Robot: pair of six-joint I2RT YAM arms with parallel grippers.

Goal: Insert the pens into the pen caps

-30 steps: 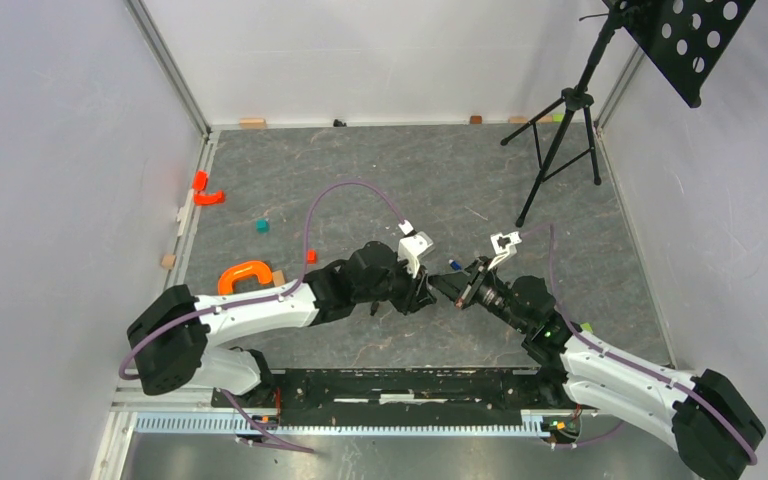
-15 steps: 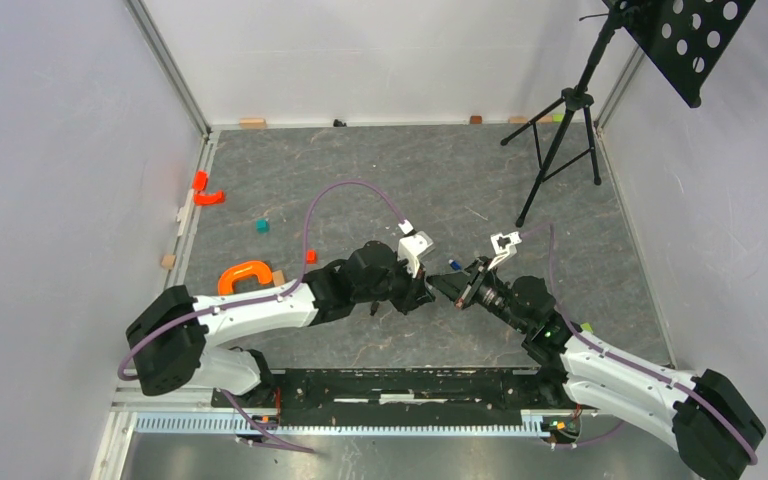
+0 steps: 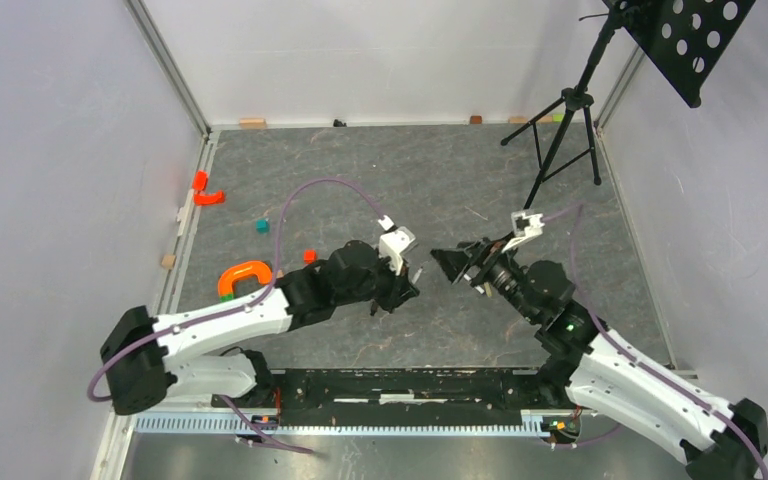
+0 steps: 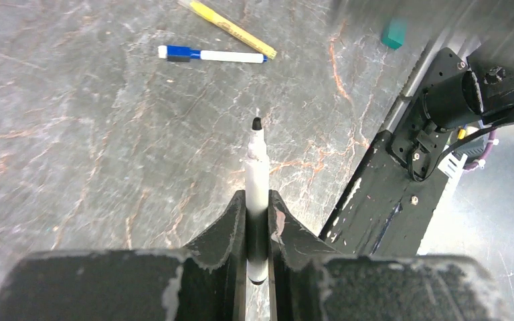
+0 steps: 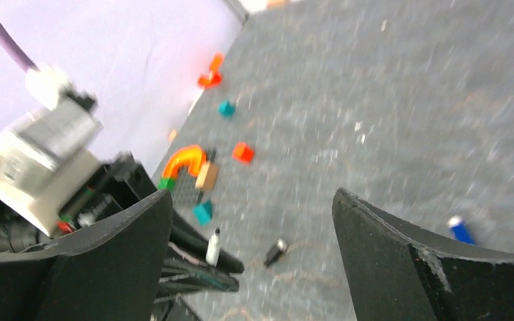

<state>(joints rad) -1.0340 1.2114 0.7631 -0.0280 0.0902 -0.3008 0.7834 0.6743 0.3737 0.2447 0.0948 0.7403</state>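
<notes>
My left gripper point(image 4: 258, 197) is shut on a white pen point(image 4: 257, 167) whose bare black tip points away from the fingers. The top view shows that gripper point(image 3: 408, 281) left of centre. Facing it a short way to the right, my right gripper point(image 3: 455, 263) stands wide open and holds nothing point(image 5: 253, 194). A black pen cap point(image 5: 276, 251) lies on the floor beneath the left gripper, close to the held pen point(image 5: 213, 247). A blue pen cap point(image 5: 460, 229) lies behind the right finger. A white pen with a blue end point(image 4: 211, 55) and a yellow pen point(image 4: 231, 28) lie side by side on the floor.
An orange arch point(image 3: 243, 275), a red cube point(image 3: 309, 256), a teal cube point(image 3: 261, 226) and an orange piece point(image 3: 205, 190) lie to the left. A black tripod point(image 3: 560, 150) stands at the back right. The black base rail point(image 3: 410, 385) runs along the near edge.
The right gripper has opened and drawn back to the right; the black cap still lies on the floor. The left arm has pulled back to the left with its pen, so the grippers are apart.
</notes>
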